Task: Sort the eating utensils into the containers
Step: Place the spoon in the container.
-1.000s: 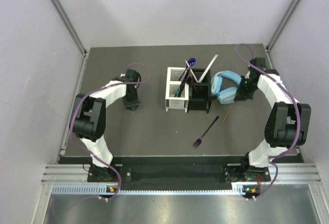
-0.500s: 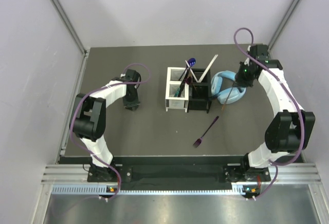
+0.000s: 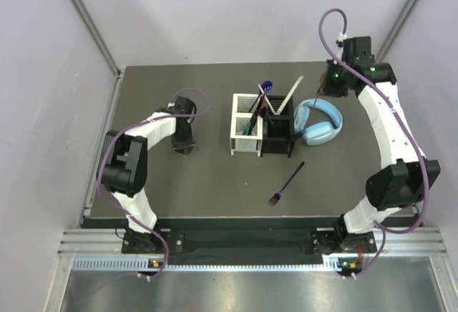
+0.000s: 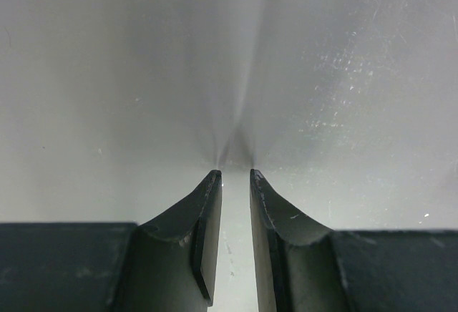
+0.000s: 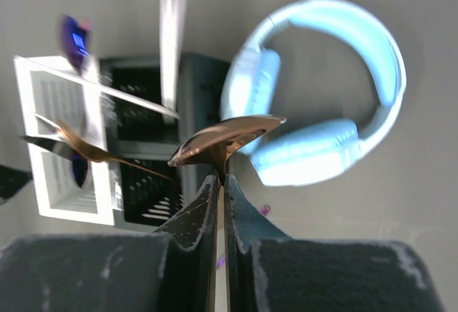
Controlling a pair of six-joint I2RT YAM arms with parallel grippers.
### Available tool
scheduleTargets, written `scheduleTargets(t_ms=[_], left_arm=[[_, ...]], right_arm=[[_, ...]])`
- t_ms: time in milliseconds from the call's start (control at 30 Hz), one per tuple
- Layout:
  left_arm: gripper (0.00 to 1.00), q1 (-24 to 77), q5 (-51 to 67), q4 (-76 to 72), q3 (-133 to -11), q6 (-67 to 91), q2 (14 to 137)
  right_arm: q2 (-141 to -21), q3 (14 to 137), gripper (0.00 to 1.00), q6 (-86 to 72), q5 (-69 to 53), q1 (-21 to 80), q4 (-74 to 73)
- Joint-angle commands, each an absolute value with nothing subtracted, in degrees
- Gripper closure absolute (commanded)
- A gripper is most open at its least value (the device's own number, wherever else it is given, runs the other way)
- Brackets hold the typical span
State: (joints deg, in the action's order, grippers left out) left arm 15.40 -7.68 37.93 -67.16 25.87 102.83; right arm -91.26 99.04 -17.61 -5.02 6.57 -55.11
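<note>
My right gripper [image 5: 220, 177] is shut on the thin handle of a brown spoon [image 5: 225, 137], whose bowl sticks out just past the fingertips. In the top view this gripper [image 3: 332, 81] hangs high over the table's back right. Below it stand the white container [image 3: 245, 134] and the black container [image 3: 277, 137], side by side, with a purple-blue spoon [image 3: 266, 85] and a white stick [image 3: 292, 91] leaning out. A purple utensil [image 3: 286, 182] lies flat in front of them. My left gripper [image 3: 184, 147] points down at the table left of the containers, open a little with nothing between its fingers [image 4: 207, 212].
Light-blue headphones [image 3: 318, 122] lie right of the black container, mostly right of the held spoon in the right wrist view [image 5: 322, 90]. Grey walls enclose the dark table [image 3: 179, 183] on three sides.
My right arm has risen and pulled back from beside the headphones, lifting the brown spoon off the table. The left arm has not moved.
</note>
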Motion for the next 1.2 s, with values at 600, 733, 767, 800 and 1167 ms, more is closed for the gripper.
scheduleTargets(t_ms=[600,733,767,800,1167], left_arm=[[0.73,15.12,-7.47,37.7,-68.47,26.37,103.45],[0.73,15.12,-7.91,38.06,-68.73,26.28,103.27],[0.73,15.12,-8.0,38.14,-68.73,26.19,103.18],[0.73,15.12,-8.09,37.97,-68.64,26.19,103.01],[0.73,15.12,-8.7,38.06,-68.82,26.02,103.27]], right_arm=[[-104.85,123.49,1.0,-15.55,-2.99,16.7,-50.63],[-106.26,124.01,1.0,-16.0,-3.16,18.01,-47.47],[-106.69,124.27,1.0,-16.17,-3.25,18.19,-46.5],[-106.87,124.97,1.0,-16.17,-3.25,18.37,-46.15],[-110.3,129.73,1.0,-16.17,-4.04,20.13,-43.07]])
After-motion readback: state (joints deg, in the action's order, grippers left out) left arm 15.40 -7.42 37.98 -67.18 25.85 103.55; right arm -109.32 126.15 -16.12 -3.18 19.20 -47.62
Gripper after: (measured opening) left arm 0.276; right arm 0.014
